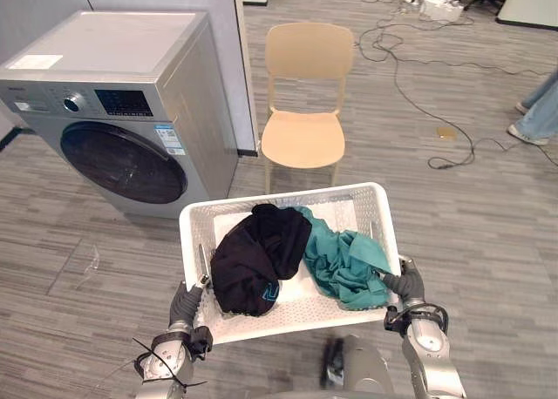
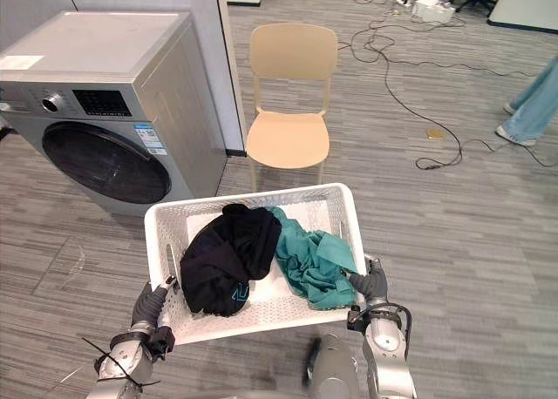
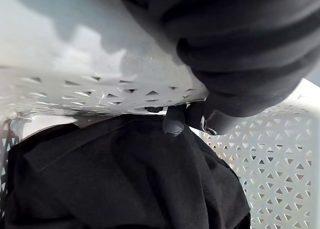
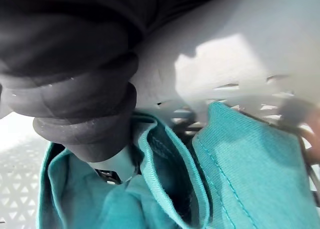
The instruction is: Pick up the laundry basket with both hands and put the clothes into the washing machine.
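In the left eye view we see one white perforated plastic laundry basket (image 1: 288,192) carried between the left hand (image 1: 185,305) at its left rim and the right hand (image 1: 406,283) at its right rim. It holds two pieces: one crumpled black cloth garment (image 1: 257,255) along its left wall and one teal cloth garment (image 1: 344,264) by its near right corner. One grey front-loading washing machine (image 1: 122,111) stands well apart on the floor, its round door shut, with one beige plastic chair (image 1: 305,111) near it.

The right eye view gives us the same count. We judge the basket stiff and light, best held by its side rims and kept level. The clothes look soft and limp, to be gathered by the bunch.

In the left wrist view a dark fingertip (image 3: 174,125) hooks over the rim above the black garment, so that hand grips the basket.

In the right wrist view the teal garment lies close by, and the right hand is closed on the basket's rim.
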{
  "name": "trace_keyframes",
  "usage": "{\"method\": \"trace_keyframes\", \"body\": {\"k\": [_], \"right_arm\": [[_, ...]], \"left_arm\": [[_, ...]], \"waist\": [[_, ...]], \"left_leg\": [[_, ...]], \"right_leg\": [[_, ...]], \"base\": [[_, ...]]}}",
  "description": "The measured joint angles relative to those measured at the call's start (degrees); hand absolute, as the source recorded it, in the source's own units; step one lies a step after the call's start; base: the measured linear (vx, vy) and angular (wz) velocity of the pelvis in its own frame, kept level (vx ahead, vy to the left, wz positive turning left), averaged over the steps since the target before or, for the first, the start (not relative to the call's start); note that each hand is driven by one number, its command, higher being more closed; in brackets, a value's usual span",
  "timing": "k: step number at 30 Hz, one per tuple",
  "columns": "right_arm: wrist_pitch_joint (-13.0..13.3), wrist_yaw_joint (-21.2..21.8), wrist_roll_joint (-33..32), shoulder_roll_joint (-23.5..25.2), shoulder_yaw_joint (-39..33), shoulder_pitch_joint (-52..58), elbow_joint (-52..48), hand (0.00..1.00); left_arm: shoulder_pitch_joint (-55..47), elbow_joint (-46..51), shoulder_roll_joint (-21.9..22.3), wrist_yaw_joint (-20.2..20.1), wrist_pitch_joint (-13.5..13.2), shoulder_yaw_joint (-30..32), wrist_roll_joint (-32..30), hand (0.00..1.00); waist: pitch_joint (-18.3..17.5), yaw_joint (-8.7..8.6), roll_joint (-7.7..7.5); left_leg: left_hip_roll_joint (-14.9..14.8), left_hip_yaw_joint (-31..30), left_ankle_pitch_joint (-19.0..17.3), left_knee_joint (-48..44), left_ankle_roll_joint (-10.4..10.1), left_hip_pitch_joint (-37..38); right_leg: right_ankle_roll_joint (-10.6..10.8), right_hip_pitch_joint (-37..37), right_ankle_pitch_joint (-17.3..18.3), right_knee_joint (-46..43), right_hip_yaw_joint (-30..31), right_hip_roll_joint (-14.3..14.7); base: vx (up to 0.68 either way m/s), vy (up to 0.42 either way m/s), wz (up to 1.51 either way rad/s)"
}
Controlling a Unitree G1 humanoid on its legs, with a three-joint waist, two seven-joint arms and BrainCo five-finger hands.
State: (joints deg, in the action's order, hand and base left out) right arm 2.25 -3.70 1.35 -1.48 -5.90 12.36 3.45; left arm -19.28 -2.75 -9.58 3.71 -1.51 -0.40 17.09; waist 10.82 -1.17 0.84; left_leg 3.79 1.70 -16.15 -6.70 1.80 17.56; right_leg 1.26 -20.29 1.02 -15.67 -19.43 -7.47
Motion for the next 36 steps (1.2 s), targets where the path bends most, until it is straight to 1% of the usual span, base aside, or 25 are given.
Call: {"method": "trace_keyframes", "body": {"k": [1,2,3,4,5,6,7,8,9,10,12,13,14,15,16,19,21,22,24,26,27,30,31,33,36], "right_arm": [[-0.07,-0.22,-0.27,-0.42,-0.04,0.98,-0.43,1.00],[-0.44,-0.19,-0.35,-1.68,-0.44,0.67,-0.44,1.00],[-0.59,-0.12,-0.35,-2.08,-0.72,0.75,-0.56,1.00],[-0.75,-0.04,-0.38,-3.00,-0.24,0.65,-1.25,1.00],[-0.90,-0.12,-0.58,-3.96,0.11,1.14,-3.08,1.00],[-0.87,-0.04,-0.64,-4.30,0.32,1.65,-3.93,1.00],[-0.75,-0.03,-0.64,-4.62,0.73,2.02,-4.83,1.00],[-0.58,-0.07,-0.77,-4.45,0.34,1.77,-4.90,1.00],[-0.56,-0.03,-0.80,-4.49,0.06,1.61,-4.88,1.00],[-0.55,-0.20,-0.88,-4.59,0.07,1.52,-4.88,1.00],[-0.54,-0.68,-0.88,-5.20,-0.28,0.32,-4.52,1.00],[-0.53,-0.80,-0.90,-5.34,-0.28,0.08,-4.20,1.00],[-0.51,-1.14,-0.90,-5.64,-0.30,0.07,-3.84,1.00],[-0.30,-1.27,-1.01,-6.64,-0.31,0.79,-3.69,1.00],[-0.41,-1.34,-1.02,-5.84,-0.22,0.13,-1.86,1.00],[-0.92,-1.41,-0.69,-5.76,-0.24,-1.40,-1.38,1.00],[-1.00,-1.17,-0.29,-5.81,-0.29,-2.35,-1.11,1.00],[-1.01,-1.11,-0.24,-5.46,-0.29,-3.10,0.09,1.00],[-1.06,-0.99,-0.19,-4.61,-0.27,-3.23,0.36,1.00],[-1.01,-1.06,-0.18,-4.42,0.00,-3.27,0.34,1.00],[-0.99,-1.14,-0.15,-4.54,0.00,-3.45,0.33,1.00],[-1.00,-1.29,-0.14,-4.39,-0.93,-4.05,-0.41,1.00],[-1.00,-1.49,-0.14,-4.42,-1.85,-3.84,-0.94,1.00],[-1.05,-1.84,-0.13,-4.55,-3.29,-3.87,-0.96,1.00],[-1.19,-2.34,0.43,-7.08,-5.31,-4.59,-1.54,1.00]], "left_arm": [[-0.07,-0.07,0.24,-0.04,0.08,-0.77,-0.01,1.00],[-0.27,-0.54,1.94,0.00,0.12,-1.37,-0.20,1.00],[-0.32,-0.57,2.31,0.06,0.12,-1.13,-0.21,1.00],[-0.33,-0.58,2.99,0.09,0.15,-0.76,-0.20,1.00],[-0.64,-0.57,4.11,0.00,0.14,-0.49,-0.20,1.00],[-1.14,-0.57,4.47,-0.03,0.02,-0.32,-0.19,1.00],[-1.85,-0.28,4.77,-0.28,-0.44,-0.23,-0.02,1.00],[-1.83,0.02,4.90,-0.84,-1.27,-0.58,-0.01,1.00],[-1.73,-0.01,4.71,-0.98,-1.37,-0.56,-0.01,1.00],[-1.55,-0.05,4.72,-1.09,-1.36,-0.55,0.00,1.00],[-1.01,-0.12,4.85,-1.07,-1.38,-0.58,0.07,1.00],[-0.79,-0.23,4.85,-1.06,-1.38,-0.66,0.08,1.00],[-0.75,-0.41,4.90,-1.05,-1.36,-0.98,0.08,1.00],[-0.92,-0.76,5.13,-1.03,-1.28,-1.78,0.07,1.00],[-0.64,-2.16,4.47,-0.86,-1.26,-1.67,0.07,1.00],[0.48,-2.49,4.11,-0.32,-0.97,-1.78,0.02,1.00],[0.96,-2.45,4.10,0.14,-0.99,-1.75,0.17,1.00],[1.24,-2.45,3.47,0.17,-0.98,-1.84,0.17,1.00],[1.26,-2.40,2.75,0.17,-1.04,-1.92,0.17,1.00],[1.35,-2.28,1.87,0.17,-1.28,-2.03,0.27,1.00],[1.38,-2.16,1.77,0.16,-1.43,-2.02,0.30,1.00],[3.54,-2.19,0.41,0.16,-1.57,-3.23,0.37,1.00],[4.63,-2.23,-0.89,0.16,-1.57,-4.54,0.77,1.00],[6.77,-3.13,-1.78,0.22,-1.49,-6.34,0.78,1.00],[8.80,-4.11,0.41,0.77,-1.30,-8.43,0.71,1.00]], "waist": [[-0.17,-0.52,0.26],[-0.68,-0.91,2.99],[-0.56,-0.89,3.39],[-0.30,-1.06,4.01],[0.06,-0.90,4.67],[0.10,-0.56,4.70],[0.34,0.18,4.56],[0.45,0.67,5.38],[0.69,0.87,4.86],[1.08,1.85,3.91],[1.43,3.48,3.20],[1.51,3.74,3.08],[1.39,3.60,3.28],[0.38,3.64,4.92],[-0.27,3.40,3.42],[-0.42,3.33,1.84],[-0.43,3.42,1.65],[-0.18,3.35,1.43],[-0.08,2.65,1.47],[0.02,2.11,1.45],[0.02,2.08,1.43],[0.69,1.99,0.32],[1.20,1.91,-0.93],[3.24,1.73,-3.66],[3.59,0.75,0.24]], "left_leg": [[-0.84,-1.26,-0.91,-0.43,-1.55,2.71],[-3.61,-1.74,-1.31,-4.37,-2.16,3.18],[-4.31,-1.59,-1.18,-8.82,-2.36,2.09],[-5.85,-0.68,1.55,-21.67,-4.16,-1.89],[-7.67,1.01,11.61,-35.48,-4.85,-7.25],[-8.71,1.99,20.34,-40.94,-6.33,-9.35],[-11.32,2.38,22.34,-51.33,-5.62,-13.38],[-15.10,3.03,16.95,-64.65,-2.19,-21.26],[-15.69,3.60,14.54,-66.50,-1.13,-23.81],[-16.37,4.67,10.26,-65.08,-0.05,-28.53],[-15.56,6.34,5.46,-51.36,-1.61,-35.66],[-14.58,6.38,5.38,-44.77,-1.88,-36.65],[-12.30,6.01,7.03,-28.72,-3.57,-36.68],[-10.83,4.91,16.41,-13.53,-4.79,-35.40],[-8.81,5.21,17.72,-14.56,-1.50,-34.56],[-6.52,7.27,11.22,-20.40,1.57,-35.32],[-5.54,8.34,9.02,-20.49,2.83,-33.03],[-4.87,9.04,8.83,-16.64,3.10,-28.82],[-4.79,9.13,8.83,-13.68,3.09,-24.54],[-5.14,10.16,8.82,-8.93,3.04,-18.70],[-5.35,10.56,8.59,-8.08,2.66,-17.94],[-6.60,10.55,7.21,-8.55,0.36,-19.52],[-6.46,9.94,6.62,-9.49,-0.67,-21.31],[-5.31,7.96,5.14,-11.43,-2.79,-22.80],[-9.63,4.37,6.35,-13.37,-5.32,-29.11]], "right_leg": [[-2.40,0.85,-7.01,-0.61,3.30,1.16],[-4.53,1.35,-4.96,-4.45,4.26,3.40],[-4.73,2.03,-2.81,-6.05,3.82,3.22],[-4.88,4.31,0.59,-8.39,2.37,3.62],[-5.18,8.89,3.16,-7.75,1.80,4.86],[-4.98,11.81,4.25,-6.04,2.26,5.65],[-4.61,16.51,5.62,-2.53,2.58,6.76],[-4.72,23.13,6.40,2.08,2.93,8.46],[-4.21,25.43,6.77,3.82,3.40,8.39],[-3.98,29.44,6.98,7.07,4.19,7.85],[-1.92,32.95,8.20,9.99,5.68,5.67],[-0.65,33.65,8.96,9.97,5.82,4.60],[1.74,35.45,10.49,10.03,5.84,2.90],[3.94,37.02,11.95,10.29,6.33,3.22],[4.82,38.34,12.55,10.52,7.33,0.63],[5.23,37.26,11.56,5.73,10.52,-3.06],[7.58,33.44,9.33,-4.29,12.49,-4.95],[11.09,27.25,5.54,-18.52,15.07,-6.38],[10.81,21.53,6.43,-30.84,15.54,-6.68],[5.71,15.43,9.43,-36.08,10.12,-9.40],[4.73,13.84,9.94,-34.95,8.31,-10.50],[4.83,8.21,9.54,-17.89,6.13,-10.89],[6.10,8.17,6.16,-8.99,6.38,-10.15],[6.29,9.22,0.22,-3.24,5.49,-10.44],[3.41,7.06,-2.04,1.20,0.86,-6.08]], "base": [[0.73,-0.148,0.64],[0.74,-0.139,0.55],[0.75,-0.124,0.23],[0.87,-0.176,0.14],[0.86,-0.183,0.05],[0.72,-0.159,-0.11],[0.69,-0.093,-0.20],[0.55,-0.068,-0.15],[0.77,-0.077,-0.18],[0.50,-0.030,-0.27],[0.70,0.072,-0.43],[0.68,0.202,-0.29],[0.60,0.232,-0.11],[0.62,0.261,-0.05],[0.63,0.262,0.02],[0.57,0.258,-0.01],[0.42,0.215,-0.16],[0.38,0.212,-0.13],[0.32,0.151,-0.07],[0.24,0.067,-0.18],[0.17,0.003,-0.29],[0.08,-0.121,-0.01],[0.02,-0.186,0.31],[0.08,-0.321,0.43],[0.13,-0.296,0.29]]}}
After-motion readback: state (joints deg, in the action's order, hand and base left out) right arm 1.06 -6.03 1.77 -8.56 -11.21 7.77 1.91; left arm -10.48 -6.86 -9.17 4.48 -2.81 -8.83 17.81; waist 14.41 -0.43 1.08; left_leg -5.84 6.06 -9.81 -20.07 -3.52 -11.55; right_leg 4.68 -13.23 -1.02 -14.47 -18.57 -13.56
